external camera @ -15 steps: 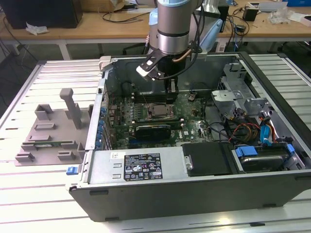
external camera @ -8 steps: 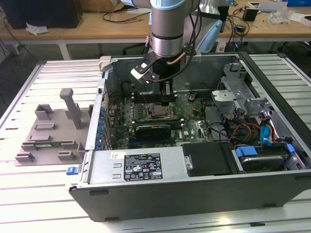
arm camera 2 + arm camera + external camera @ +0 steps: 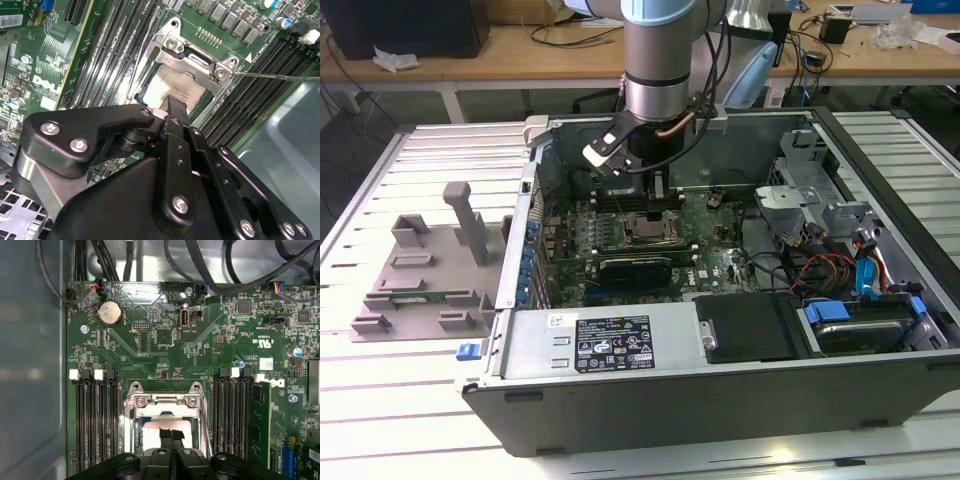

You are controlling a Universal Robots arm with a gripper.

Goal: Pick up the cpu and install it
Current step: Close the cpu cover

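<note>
Now, my hand is down inside the open grey metal computer case on the white slatted table, over the green motherboard. My two thin black fingers are drawn together, closed. Their tips sit at the small flat square silver-grey cpu. It lies flat in the socket, inside the shiny metal socket frame, between the black memory slots.

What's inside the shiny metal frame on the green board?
The cpu, a pale silver square, shows inside the frame. The gripper covers part of it, and whatever lies under the cpu is hidden.
</note>
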